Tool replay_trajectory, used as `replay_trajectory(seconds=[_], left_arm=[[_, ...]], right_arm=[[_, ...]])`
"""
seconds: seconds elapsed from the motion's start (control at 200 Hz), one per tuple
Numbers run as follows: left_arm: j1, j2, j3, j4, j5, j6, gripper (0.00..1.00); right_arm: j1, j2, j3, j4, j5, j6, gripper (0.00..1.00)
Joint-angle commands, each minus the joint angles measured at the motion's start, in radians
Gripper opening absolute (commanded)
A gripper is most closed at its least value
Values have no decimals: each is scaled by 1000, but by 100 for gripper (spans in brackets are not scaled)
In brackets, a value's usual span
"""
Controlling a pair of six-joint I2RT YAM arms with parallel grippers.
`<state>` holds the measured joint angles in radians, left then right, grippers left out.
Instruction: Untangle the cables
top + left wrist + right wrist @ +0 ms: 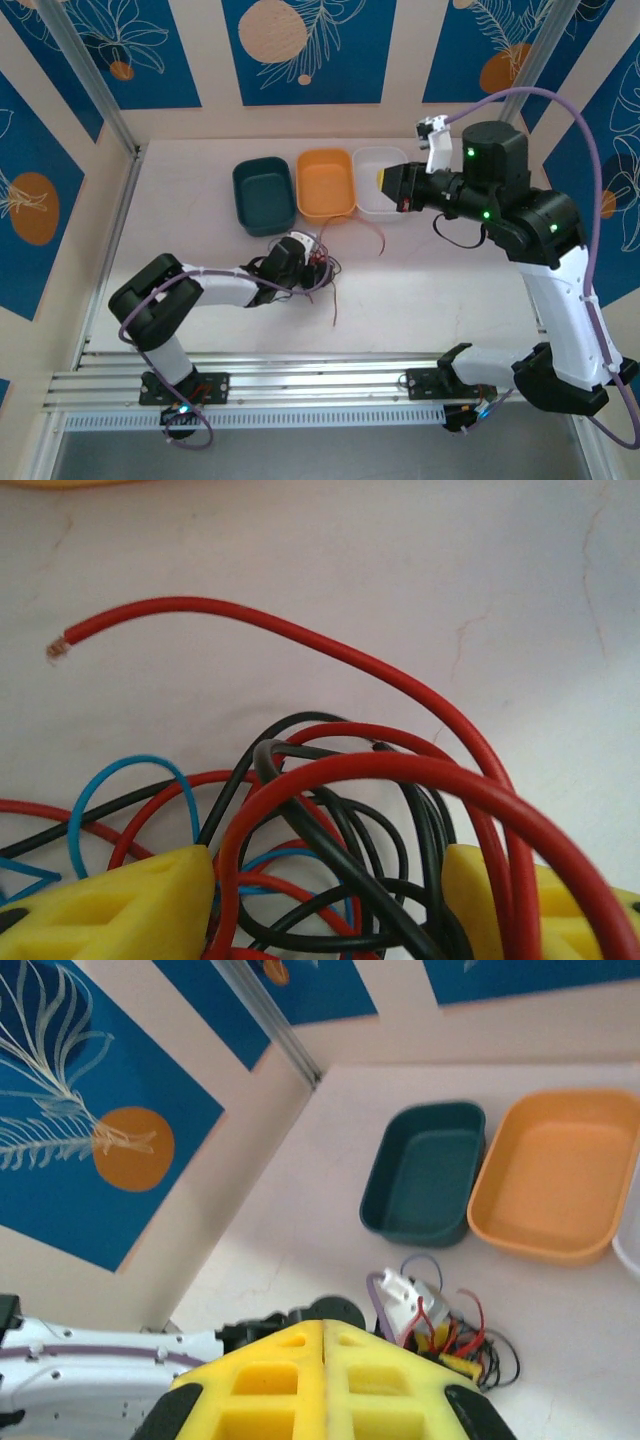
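Mid-table, just on the near side of the bins: cables (325, 265), a small knot of thin red, black and blue wire. Left gripper (312, 256) down in the knot. Seen from the left wrist, its yellow fingers (110, 910) stand apart, one on each side of the tangle. Loops bunched loosely in the gap. No visible pinch, though contact at the pads is hard to judge this close. One red wire (300, 640) arching out of the knot across the white table (300, 540), bare tip lying free.

Right gripper (384, 180) up over the clear bin (365, 160), well apart from the knot. Seen from the right wrist, both yellow halves pressed flush together, nothing between. Orange bin (325, 182) between clear bin and dark teal bin (264, 193). Loose red strand (378, 240) near the clear bin, arching out of the knot.
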<state>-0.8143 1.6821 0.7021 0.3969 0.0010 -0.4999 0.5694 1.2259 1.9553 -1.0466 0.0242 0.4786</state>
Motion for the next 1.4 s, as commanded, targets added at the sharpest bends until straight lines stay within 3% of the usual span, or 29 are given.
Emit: replay_trajectory(seconds=[0.0,0.19,0.36,0.455,0.59,0.705,0.805,1.06,1.235,1.396], left_arm=[[-6,-18,-34,1,-28,-30,62],[-6,-22,-38,13,-18,-35,63],[-6,-28,-38,24,-9,-33,62],[-6,-35,-38,19,-15,-30,63],[-5,-50,-46,19,-14,-9,63],[-6,-64,-62,52,4,46,63],[-3,-88,-72,54,-1,70,67],[9,-213,-89,-52,4,-6,100],[17,-385,-116,-135,-31,-101,100],[30,-566,-115,-304,-158,-145,100]], right_arm=[[-5,18,87,-28,50,-36,0],[-17,47,159,-32,75,-52,0],[-44,62,72,-69,102,-48,0],[-76,57,-85,-73,87,-37,12],[-144,43,-391,52,-74,-18,25],[-199,65,-592,197,-225,96,26],[-204,99,-685,302,-278,162,27],[-185,187,-686,298,-197,179,30],[-131,241,-649,285,-119,155,30],[-81,303,-593,296,-93,142,30]])
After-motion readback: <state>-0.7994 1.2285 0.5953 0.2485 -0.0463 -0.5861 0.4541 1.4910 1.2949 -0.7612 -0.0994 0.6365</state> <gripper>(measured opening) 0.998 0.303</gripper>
